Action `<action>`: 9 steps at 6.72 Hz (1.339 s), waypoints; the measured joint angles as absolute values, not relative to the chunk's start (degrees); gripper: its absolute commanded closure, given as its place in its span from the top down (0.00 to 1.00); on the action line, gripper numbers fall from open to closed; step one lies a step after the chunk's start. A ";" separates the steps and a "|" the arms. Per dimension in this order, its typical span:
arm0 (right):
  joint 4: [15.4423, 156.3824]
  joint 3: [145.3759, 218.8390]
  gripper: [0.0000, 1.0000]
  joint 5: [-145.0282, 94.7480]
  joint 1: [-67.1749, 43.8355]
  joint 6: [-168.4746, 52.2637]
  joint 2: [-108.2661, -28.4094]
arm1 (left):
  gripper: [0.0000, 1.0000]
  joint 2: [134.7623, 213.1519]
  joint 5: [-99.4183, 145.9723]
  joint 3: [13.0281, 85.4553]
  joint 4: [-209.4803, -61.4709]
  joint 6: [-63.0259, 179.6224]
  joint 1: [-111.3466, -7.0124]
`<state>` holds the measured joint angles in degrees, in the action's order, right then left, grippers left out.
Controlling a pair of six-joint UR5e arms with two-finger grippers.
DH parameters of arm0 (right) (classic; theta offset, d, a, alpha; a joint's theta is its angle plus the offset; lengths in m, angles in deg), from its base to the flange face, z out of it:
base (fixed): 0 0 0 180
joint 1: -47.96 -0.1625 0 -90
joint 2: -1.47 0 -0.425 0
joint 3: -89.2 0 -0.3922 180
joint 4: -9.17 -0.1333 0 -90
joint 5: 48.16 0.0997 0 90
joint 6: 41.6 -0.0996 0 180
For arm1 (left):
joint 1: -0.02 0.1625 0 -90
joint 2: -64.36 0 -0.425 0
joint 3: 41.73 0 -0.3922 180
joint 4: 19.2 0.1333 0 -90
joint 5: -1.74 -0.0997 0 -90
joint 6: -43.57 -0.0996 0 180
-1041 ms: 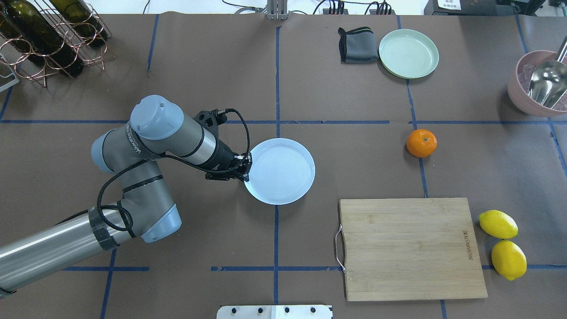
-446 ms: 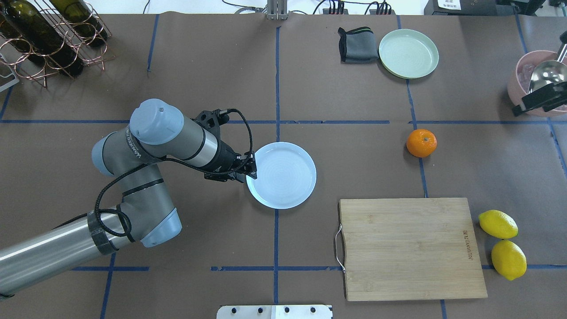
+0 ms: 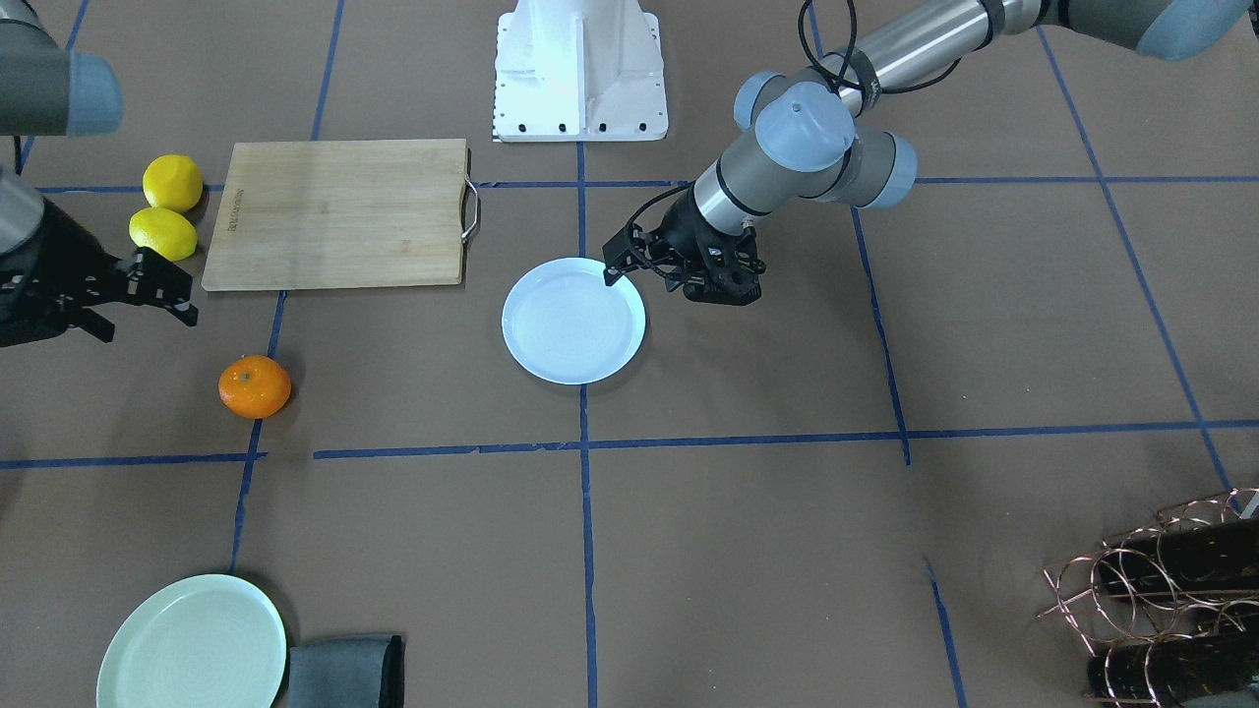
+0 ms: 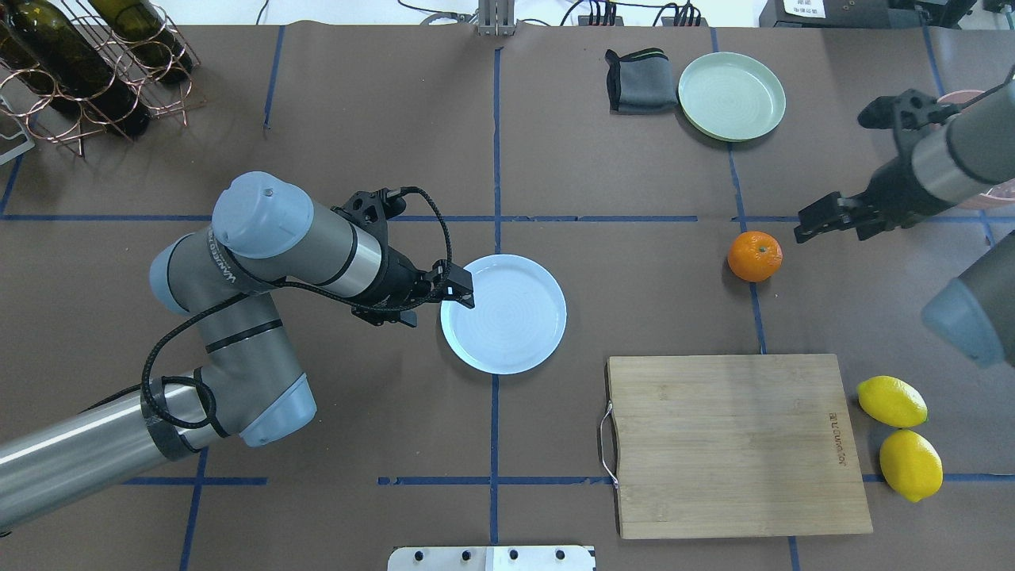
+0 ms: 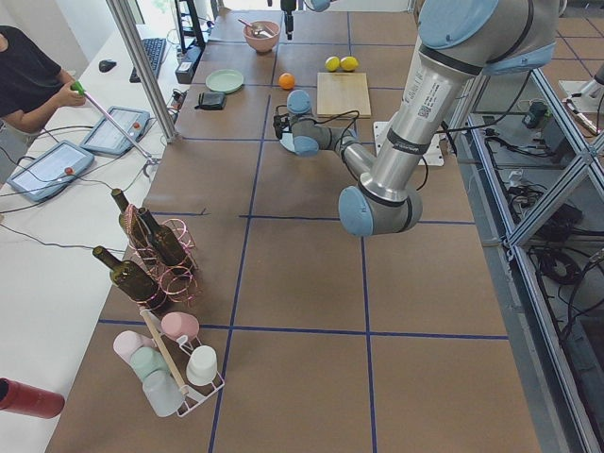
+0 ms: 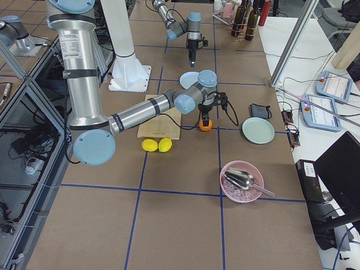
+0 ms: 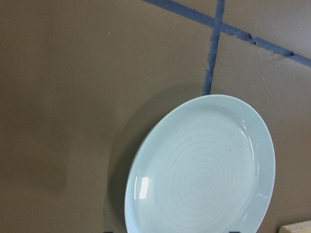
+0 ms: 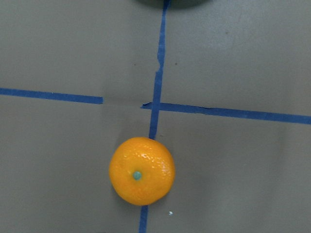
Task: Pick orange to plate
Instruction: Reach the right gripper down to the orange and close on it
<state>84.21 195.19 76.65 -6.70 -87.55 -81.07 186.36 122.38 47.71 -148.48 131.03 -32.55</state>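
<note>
- The small round bright-orange citrus fruit (image 4: 755,256) sits on the brown table, right on a blue tape line. It's just past the far corner of the wooden cutting board (image 4: 737,444), stem dot facing up.
- The right gripper (image 4: 825,224) is the one that matters here. It hangs near the orange on the outer side, so the fruit lies from it toward the middle of the table. It isn't touching the fruit. In its own wrist view the orange shows low and a bit off-centre, so I'd say it isn't lined up over the fruit yet.
- In the front view its jaws look spread apart, with nothing between them.
- The left gripper (image 4: 434,304) is also released and empty. It hovers at the near-left rim of the round pale blue-white glossy plate (image 4: 515,317), well apart from the orange.
- The plate is empty. From the orange it lies toward the robot's left, with bare table between.
- The orange is round, so there's no long axis to fuss over and any closing direction should do. My guess is it could roll if nudged off-centre.
- Don't mix it up with the two yellow lemons (image 4: 892,401) or the mint-green plate (image 4: 731,95).
</note>
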 measured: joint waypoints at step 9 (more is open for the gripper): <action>71.85 186.87 1.00 62.41 2.50 -101.44 -78.45 | 0.99 185.74 119.96 48.71 -148.44 131.37 -32.42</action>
<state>71.85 186.87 62.41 2.50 -101.44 -78.45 185.74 119.96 48.71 -148.44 131.37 -32.42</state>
